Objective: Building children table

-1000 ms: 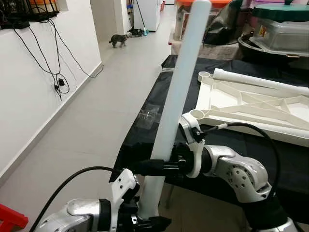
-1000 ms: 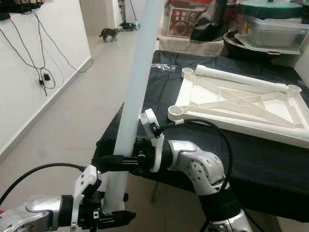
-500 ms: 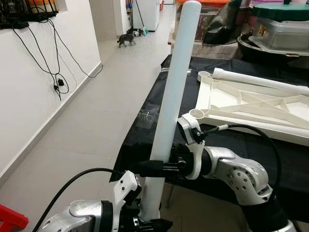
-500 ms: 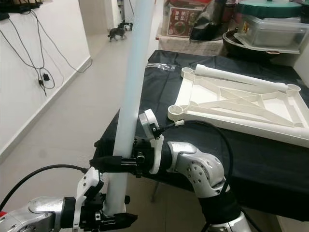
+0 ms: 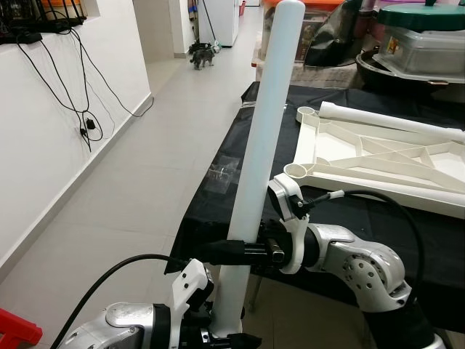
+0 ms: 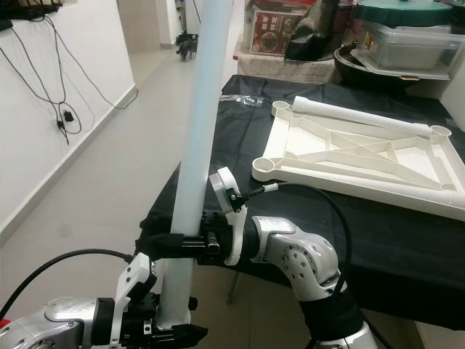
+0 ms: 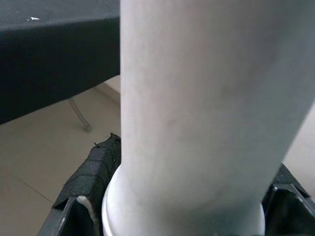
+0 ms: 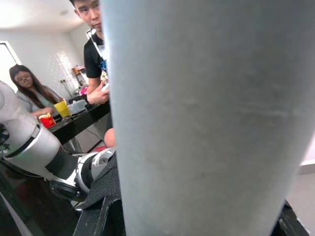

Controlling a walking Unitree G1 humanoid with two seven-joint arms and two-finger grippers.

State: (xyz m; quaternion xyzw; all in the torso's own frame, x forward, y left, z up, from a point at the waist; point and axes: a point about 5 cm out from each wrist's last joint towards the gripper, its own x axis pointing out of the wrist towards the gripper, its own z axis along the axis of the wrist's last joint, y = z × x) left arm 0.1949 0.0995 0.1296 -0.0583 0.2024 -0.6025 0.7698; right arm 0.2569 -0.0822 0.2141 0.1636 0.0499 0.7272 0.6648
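Leg axis: long white plastic tube table leg near upright, long axis vertical, top end leaning slightly toward the robot's right and away; rounded top cap up, lower end down by the left arm.
Leg look: plain matte white cylinder, smooth, even width along its length; lower end seen in the left wrist view with a rounded rim.
Leg place: held in the air in front of the near left corner of the counter draped in black cloth, over the pale tiled floor.
Right claw: right claw closed across the leg at about its lower third, black fingers horizontal, gripping from the robot's right side.
Left claw: left claw clamped on the leg's bottom end, directly below the right claw; padded fingers pressed on both sides of the tube.
Table top: white plastic table top frame with cross ribs lying upside down on the counter, round corner sockets open upward, one white leg lying along its far edge; well apart from the held leg.
Surroundings: small grey animal on the floor far down the hallway; black cables hanging on the white wall.
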